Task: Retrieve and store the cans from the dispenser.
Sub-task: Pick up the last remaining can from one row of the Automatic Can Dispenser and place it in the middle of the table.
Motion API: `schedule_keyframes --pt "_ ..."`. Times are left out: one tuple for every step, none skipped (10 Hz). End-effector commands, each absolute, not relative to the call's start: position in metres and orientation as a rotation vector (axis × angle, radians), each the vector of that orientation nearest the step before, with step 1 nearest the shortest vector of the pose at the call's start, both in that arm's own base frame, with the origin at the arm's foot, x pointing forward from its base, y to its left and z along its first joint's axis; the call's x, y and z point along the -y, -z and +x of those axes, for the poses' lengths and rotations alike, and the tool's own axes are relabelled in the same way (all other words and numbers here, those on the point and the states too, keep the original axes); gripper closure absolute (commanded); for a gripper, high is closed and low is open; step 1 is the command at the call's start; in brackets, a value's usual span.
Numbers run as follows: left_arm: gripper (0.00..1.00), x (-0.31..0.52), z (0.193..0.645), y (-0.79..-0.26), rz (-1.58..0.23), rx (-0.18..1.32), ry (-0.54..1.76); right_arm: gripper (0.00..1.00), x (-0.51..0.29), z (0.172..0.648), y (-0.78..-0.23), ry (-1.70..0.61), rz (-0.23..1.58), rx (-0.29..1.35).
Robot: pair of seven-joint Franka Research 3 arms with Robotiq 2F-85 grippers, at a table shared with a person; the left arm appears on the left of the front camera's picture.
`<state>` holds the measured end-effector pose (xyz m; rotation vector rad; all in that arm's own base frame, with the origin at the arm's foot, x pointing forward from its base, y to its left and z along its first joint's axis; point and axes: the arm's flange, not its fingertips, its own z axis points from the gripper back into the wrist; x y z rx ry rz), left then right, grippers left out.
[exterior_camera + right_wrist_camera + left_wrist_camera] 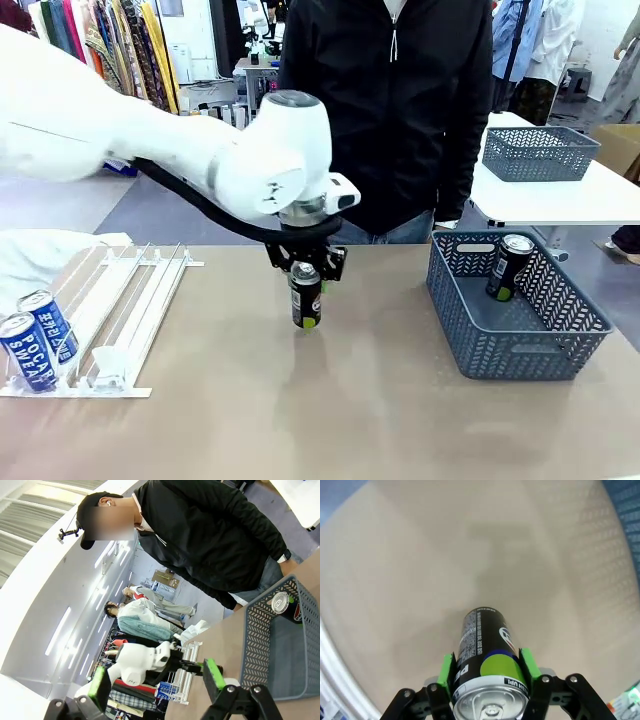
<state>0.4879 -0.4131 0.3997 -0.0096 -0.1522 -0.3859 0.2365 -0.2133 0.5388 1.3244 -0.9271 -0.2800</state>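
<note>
Two blue cans, two black cans

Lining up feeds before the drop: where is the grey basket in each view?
Front view: grey basket, right side of the table.
Left wrist view: basket mesh, top-right corner.
Right wrist view: basket along the right edge.
Shared landmark: the tan table under it.

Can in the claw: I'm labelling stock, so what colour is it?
Black can, green patch, silver top; clearest in the left wrist view.
</note>
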Motion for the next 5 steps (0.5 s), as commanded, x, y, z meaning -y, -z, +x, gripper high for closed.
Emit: schedule_keyframes --pt "1.00 0.4285 0.5015 -0.4124 0.014 0.097 0.372 0.00 0.2134 0.2380 -0.5426 0.278 1.348 0.955" --pt "1.00 0.4298 0.5012 -0.4089 0.008 0.090 0.377 0.00 0.2134 0.2380 -0.5426 0.278 1.348 0.955" --pt "1.00 0.4289 0.4998 -0.4086 0.002 0.074 0.370 0.00 0.2134 0.2380 -0.5426 0.278 1.348 0.955" --pt "1.00 0.4274 0.4992 -0.4076 -0.010 0.060 0.369 0.00 0.2134 0.2380 -0.5426 0.278 1.348 0.955" --pt "1.00 0.4260 0.5007 -0.4063 -0.002 0.061 0.372 0.00 0.2134 0.2380 -0.5426 0.278 1.348 0.955"
